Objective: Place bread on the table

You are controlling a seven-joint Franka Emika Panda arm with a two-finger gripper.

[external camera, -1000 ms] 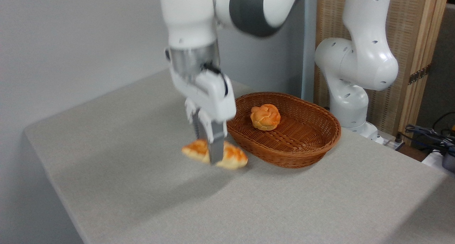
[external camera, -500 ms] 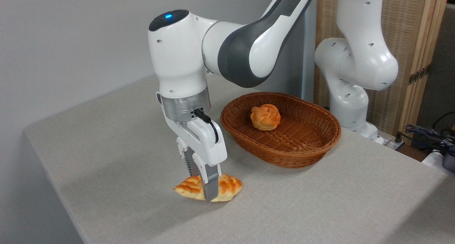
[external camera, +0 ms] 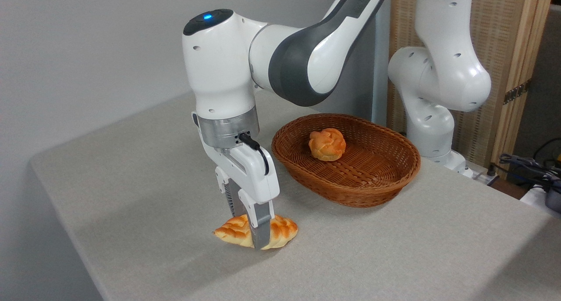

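The bread (external camera: 280, 230), a braided loaf with pointed ends and toasted ridges, lies low on the table (external camera: 131, 174) in front of the basket, its underside at the cloth. My gripper (external camera: 253, 233) points straight down over its middle, part open around the bread. The near finger (external camera: 260, 231) covers the loaf's centre and the far finger is mostly hidden behind it.
An oval brown wicker basket (external camera: 394, 178) stands to the right behind the loaf, holding a round orange knotted bun (external camera: 327, 144). The arm's white base (external camera: 438, 99) rises at the back right. Cables lie off the table's right edge (external camera: 526, 165).
The arm swung down and forward, lowering the loaf from mid-air to the cloth near the front edge. In the last half second it hardly moved.
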